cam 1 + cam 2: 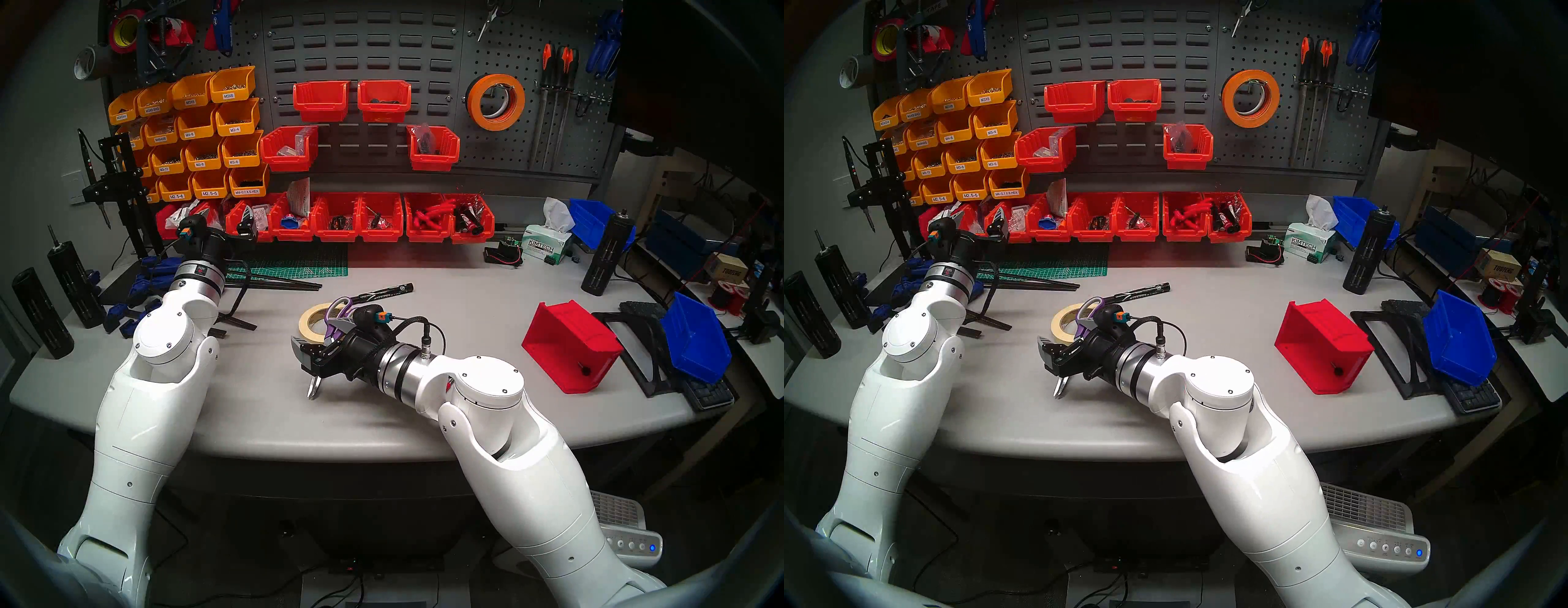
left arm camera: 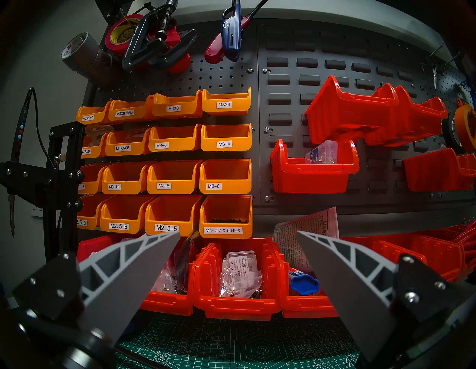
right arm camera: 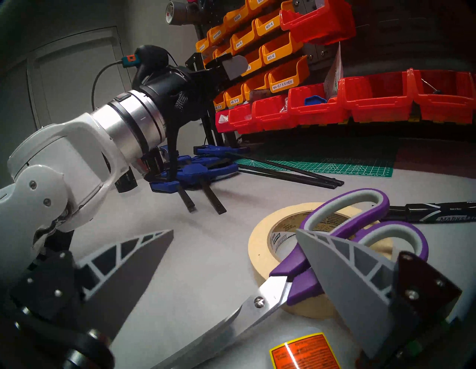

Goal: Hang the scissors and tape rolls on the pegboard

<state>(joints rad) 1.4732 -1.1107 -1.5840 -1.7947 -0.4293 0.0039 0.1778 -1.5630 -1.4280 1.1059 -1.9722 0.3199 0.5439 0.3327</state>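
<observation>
Scissors (image 3: 332, 260) lie mid-desk, purple handles propped on the cream tape roll (image 3: 260, 247), blades down on the desk. Stiff, light, slick steel; better to take the handle neck. Right gripper (image 3: 233, 260) spread wide, empty, one finger seemingly touching the handles. Left gripper (image 2: 238, 239) open too.

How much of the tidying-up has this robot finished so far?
The orange tape roll already hangs on the pegboard; a dark roll seems to sit behind it. The right end effector is open beside the purple scissors, which lie across the cream tape roll on the table, not yet gripped. Both still need hanging. The left end effector is open, empty, by the bins.
</observation>
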